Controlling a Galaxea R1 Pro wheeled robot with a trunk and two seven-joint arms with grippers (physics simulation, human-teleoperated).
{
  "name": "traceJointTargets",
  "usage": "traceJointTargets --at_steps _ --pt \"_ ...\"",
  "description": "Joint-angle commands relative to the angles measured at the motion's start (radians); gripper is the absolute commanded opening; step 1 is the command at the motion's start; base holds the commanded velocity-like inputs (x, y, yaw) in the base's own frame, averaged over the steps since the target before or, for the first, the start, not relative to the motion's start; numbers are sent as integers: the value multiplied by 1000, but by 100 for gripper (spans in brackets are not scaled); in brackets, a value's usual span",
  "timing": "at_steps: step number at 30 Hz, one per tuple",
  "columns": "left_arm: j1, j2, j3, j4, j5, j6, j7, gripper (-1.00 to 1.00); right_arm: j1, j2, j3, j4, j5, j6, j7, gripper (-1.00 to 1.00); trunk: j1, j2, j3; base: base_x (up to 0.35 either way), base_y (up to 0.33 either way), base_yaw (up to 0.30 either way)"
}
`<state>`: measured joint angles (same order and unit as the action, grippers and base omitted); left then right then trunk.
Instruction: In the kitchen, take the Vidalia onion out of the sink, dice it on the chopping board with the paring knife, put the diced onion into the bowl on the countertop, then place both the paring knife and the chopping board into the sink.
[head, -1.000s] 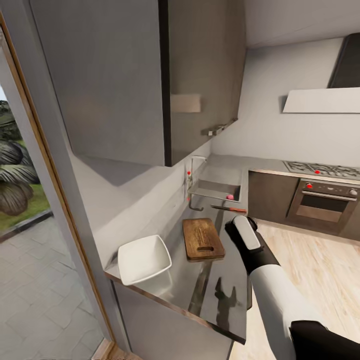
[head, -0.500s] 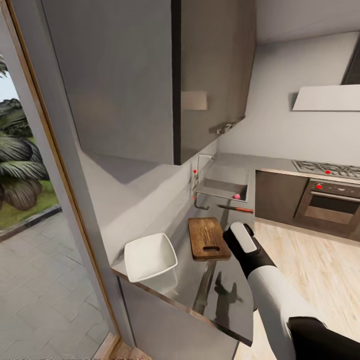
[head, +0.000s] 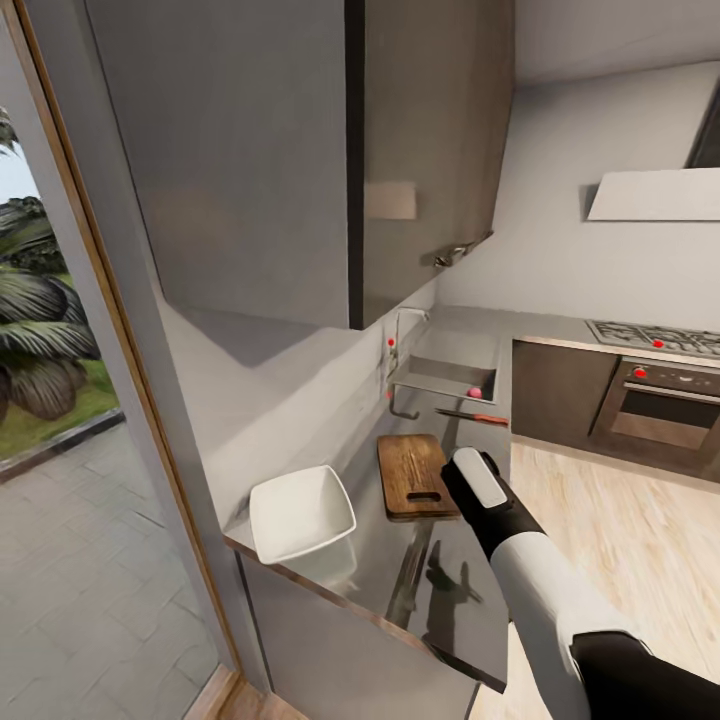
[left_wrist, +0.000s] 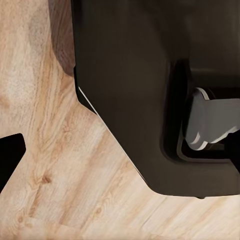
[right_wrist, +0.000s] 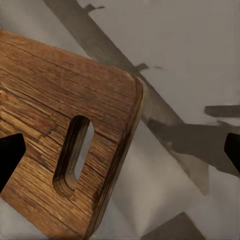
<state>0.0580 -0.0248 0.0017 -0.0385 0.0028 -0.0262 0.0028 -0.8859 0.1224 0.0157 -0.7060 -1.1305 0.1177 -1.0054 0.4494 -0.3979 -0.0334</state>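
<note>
Vidalia onion (head: 473, 393) tiny, half-hidden in sink (head: 440, 382)

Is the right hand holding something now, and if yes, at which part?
Nothing is held. The right hand is open above the countertop, its fingertips apart, beside the chopping board's handle-hole end and not touching it.

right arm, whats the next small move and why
Probably lower the right gripper onto the chopping board's handle end to grip it. The pink onion lies in the basin, beyond the chopping board and the paring knife, while the open fingers hang empty over the board's handle end.
</note>
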Motion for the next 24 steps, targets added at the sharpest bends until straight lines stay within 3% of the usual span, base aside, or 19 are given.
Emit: traceJointTargets --at_steps 1,15,17,22,24 --pt "0 0 0 -2 0 -1 0 100 -1 0 2 -1 -1 10 -6 100 1 -2 -2 22 30 0" --pt "0 0 0 -2 0 -1 0 100 -1 1 4 -1 -14 10 3 100 1 -2 -2 53 36 0" --pt "0 0 1 -2 0 -1 0 100 -1 2 4 2 -47 10 9 100 1 -2 -2 1 1 0" --pt "0 0 1 -1 0 -1 0 100 -1 2 5 27 -207 12 14 100 1 -2 -2 0 0 0" --pt "0 0 1 -1 0 -1 0 100 -1 3 5 29 -225 12 14 100 1 -2 -2 0 0 0"
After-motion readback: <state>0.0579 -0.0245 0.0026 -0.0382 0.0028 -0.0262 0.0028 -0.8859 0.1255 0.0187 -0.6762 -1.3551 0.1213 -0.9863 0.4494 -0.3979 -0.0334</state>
